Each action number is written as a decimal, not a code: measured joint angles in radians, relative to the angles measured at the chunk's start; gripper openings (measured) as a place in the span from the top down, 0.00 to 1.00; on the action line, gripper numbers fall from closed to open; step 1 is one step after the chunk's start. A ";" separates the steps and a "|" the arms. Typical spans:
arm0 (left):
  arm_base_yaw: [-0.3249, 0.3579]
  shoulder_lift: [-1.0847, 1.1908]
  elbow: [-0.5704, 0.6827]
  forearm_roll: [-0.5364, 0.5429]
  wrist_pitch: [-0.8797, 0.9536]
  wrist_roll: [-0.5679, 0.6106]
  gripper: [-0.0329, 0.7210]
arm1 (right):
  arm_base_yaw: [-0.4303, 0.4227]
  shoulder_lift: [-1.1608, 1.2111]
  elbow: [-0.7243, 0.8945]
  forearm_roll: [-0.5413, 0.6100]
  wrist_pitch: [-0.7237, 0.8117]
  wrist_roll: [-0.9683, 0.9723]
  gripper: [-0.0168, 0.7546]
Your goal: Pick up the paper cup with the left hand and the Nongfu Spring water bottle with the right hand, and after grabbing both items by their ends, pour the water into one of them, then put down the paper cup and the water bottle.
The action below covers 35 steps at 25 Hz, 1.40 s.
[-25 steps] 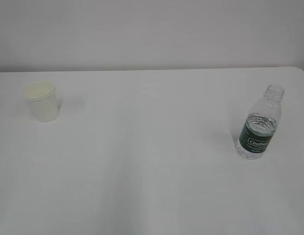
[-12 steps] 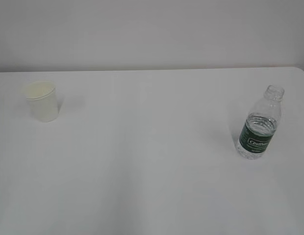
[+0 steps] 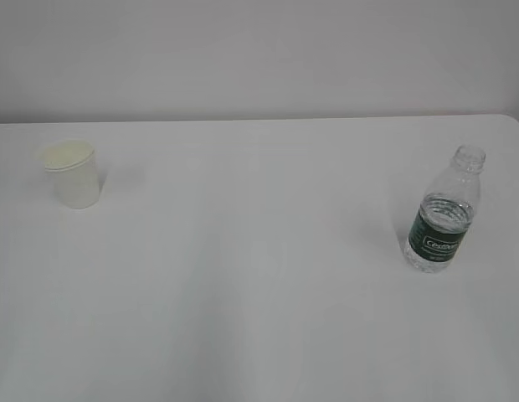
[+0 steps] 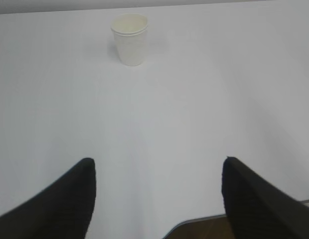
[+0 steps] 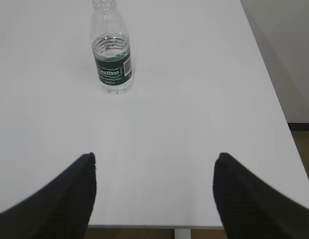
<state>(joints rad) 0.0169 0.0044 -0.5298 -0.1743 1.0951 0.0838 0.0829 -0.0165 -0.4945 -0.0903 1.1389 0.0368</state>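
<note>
The off-white paper cup point(image 3: 73, 173) stands upright at the far left of the white table point(image 3: 259, 268); the left wrist view shows the paper cup point(image 4: 130, 39) far ahead of my left gripper point(image 4: 157, 167), which is open and empty near the table's front edge. The water bottle point(image 3: 444, 212), capless with a dark green label, stands upright at the right, partly filled with water point(image 3: 448, 216). In the right wrist view the water bottle point(image 5: 111, 52) is well ahead and left of my open, empty right gripper point(image 5: 154, 162). Neither arm appears in the exterior view.
The table's front edge point(image 5: 154, 226) lies just under the right gripper, and its right edge point(image 5: 269, 74) runs well to the right of the bottle. A pale wall point(image 3: 259, 50) stands behind the table.
</note>
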 joint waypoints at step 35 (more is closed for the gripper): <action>0.000 0.000 -0.007 -0.004 -0.006 0.000 0.25 | 0.000 0.000 -0.007 0.008 0.000 0.000 0.26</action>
<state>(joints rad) 0.0169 0.0044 -0.5367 -0.1781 1.0893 0.0838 0.0829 -0.0165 -0.5010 -0.0821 1.1389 0.0368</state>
